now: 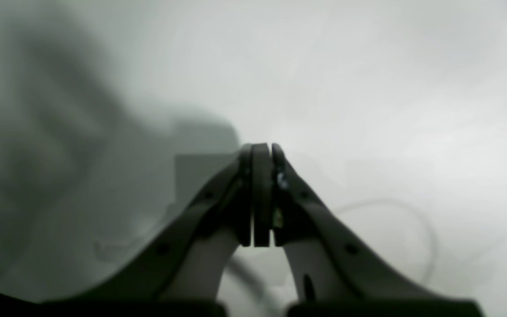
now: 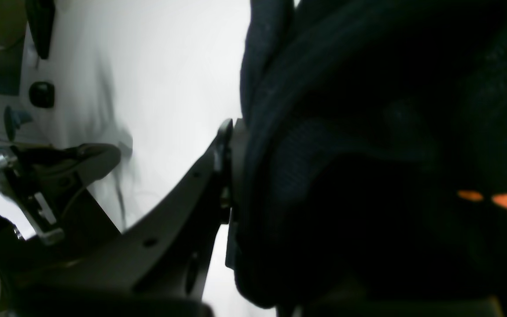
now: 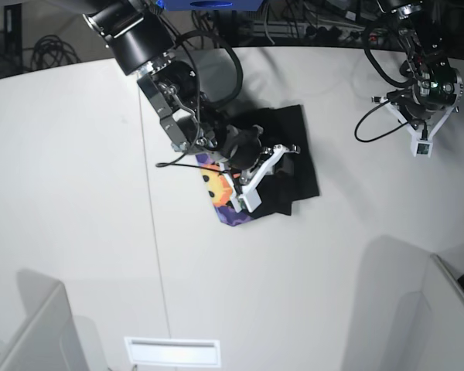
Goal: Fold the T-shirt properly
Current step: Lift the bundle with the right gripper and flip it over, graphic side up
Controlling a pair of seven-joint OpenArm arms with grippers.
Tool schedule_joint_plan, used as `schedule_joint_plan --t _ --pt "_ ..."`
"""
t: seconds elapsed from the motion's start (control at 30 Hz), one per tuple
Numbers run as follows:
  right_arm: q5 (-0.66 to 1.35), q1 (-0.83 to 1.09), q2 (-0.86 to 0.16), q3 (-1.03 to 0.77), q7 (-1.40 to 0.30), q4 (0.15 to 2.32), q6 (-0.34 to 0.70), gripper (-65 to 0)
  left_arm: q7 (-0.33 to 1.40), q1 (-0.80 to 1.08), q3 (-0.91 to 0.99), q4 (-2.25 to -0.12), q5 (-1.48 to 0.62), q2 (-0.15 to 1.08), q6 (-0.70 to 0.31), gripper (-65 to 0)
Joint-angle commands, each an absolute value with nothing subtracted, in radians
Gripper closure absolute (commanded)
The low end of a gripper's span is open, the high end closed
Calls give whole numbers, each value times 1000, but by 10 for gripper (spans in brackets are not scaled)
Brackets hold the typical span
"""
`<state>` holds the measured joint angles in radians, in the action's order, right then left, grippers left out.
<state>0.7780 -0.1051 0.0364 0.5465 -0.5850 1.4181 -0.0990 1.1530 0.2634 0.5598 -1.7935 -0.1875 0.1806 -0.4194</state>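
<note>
The T-shirt (image 3: 294,158) lies bunched in the middle of the white table (image 3: 77,193), mostly black. A patch of orange-yellow sun face on purple (image 3: 216,189) shows at its left edge. My right gripper (image 3: 272,166) is at the cloth, well above the table, and nearly shut. In the right wrist view one finger (image 2: 223,163) presses against the black T-shirt (image 2: 368,132), and the other finger is hidden behind the cloth. My left gripper (image 3: 423,147) hangs over bare table at the far right, away from the shirt. Its fingers (image 1: 260,193) are shut together on nothing.
Cables and dark gear (image 3: 309,27) crowd the table's back edge. A seam (image 3: 151,209) runs down the table left of the shirt. Grey panels stand at the front left (image 3: 31,332) and front right (image 3: 441,317) corners, and a white slot (image 3: 172,352) sits at the front edge.
</note>
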Motion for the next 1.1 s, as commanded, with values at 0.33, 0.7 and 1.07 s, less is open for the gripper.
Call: schedule_joint_plan --t 0.33,0.7,1.07 --pt "785 -160 39 671 -567 1442 -153 -249 1142 252 567 -1805 -191 216 -420 0" --pt "553 -174 102 762 -631 1500 -154 -257 1142 259 568 -1805 -188 231 -420 0" --pt "527 -228 113 960 -642 1531 -154 -251 1142 252 568 -1805 -191 231 -420 0"
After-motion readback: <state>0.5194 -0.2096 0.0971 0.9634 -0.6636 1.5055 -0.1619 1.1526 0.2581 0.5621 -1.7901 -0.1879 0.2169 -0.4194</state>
